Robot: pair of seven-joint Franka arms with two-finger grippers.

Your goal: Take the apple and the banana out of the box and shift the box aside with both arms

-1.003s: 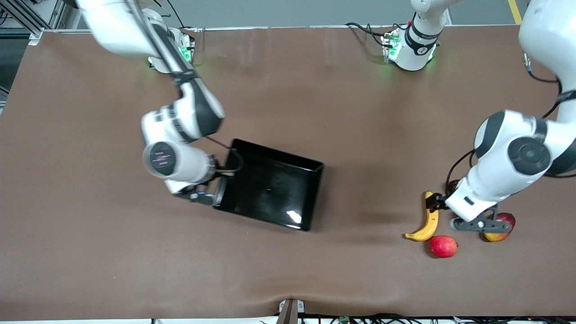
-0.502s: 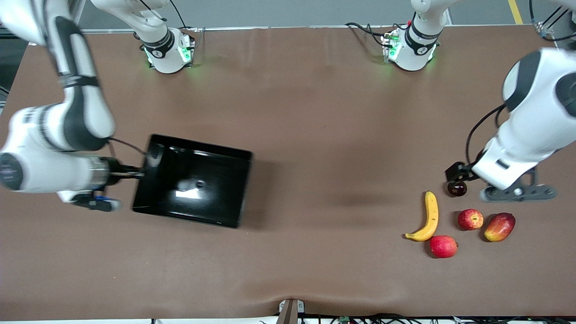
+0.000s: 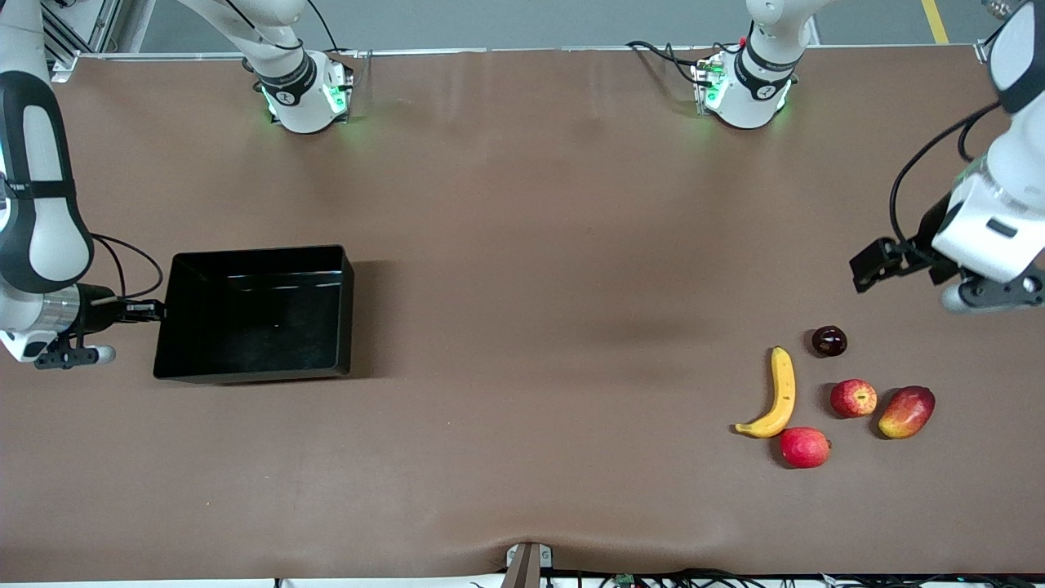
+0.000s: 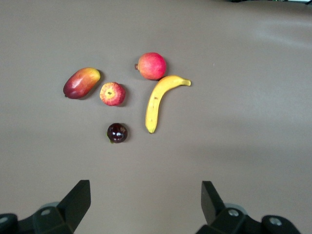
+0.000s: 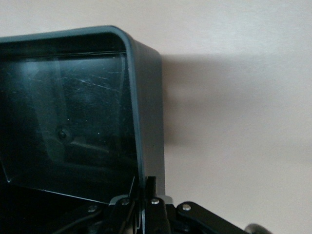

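The black rectangular shallow plastic bin (image 3: 255, 314) is held above the brown table (image 3: 522, 245) toward the right arm's end, well apart from the fruit. Its wall at that end is pinched by the right gripper (image 3: 155, 310).

The fruit is grouped toward the left arm's end. Taking the small round red apple with yellow streaks (image 3: 853, 398) as landmark:
- long curved yellow banana (image 3: 775, 395): beside it, toward the bin;
- oval red-yellow mango (image 3: 906, 412): beside it, away from the bin;
- plain red round fruit (image 3: 804, 447): nearer the front camera;
- small dark round fruit (image 3: 829, 340): farther from it.

The left gripper (image 4: 146, 204) is held spread above the table, near the group.
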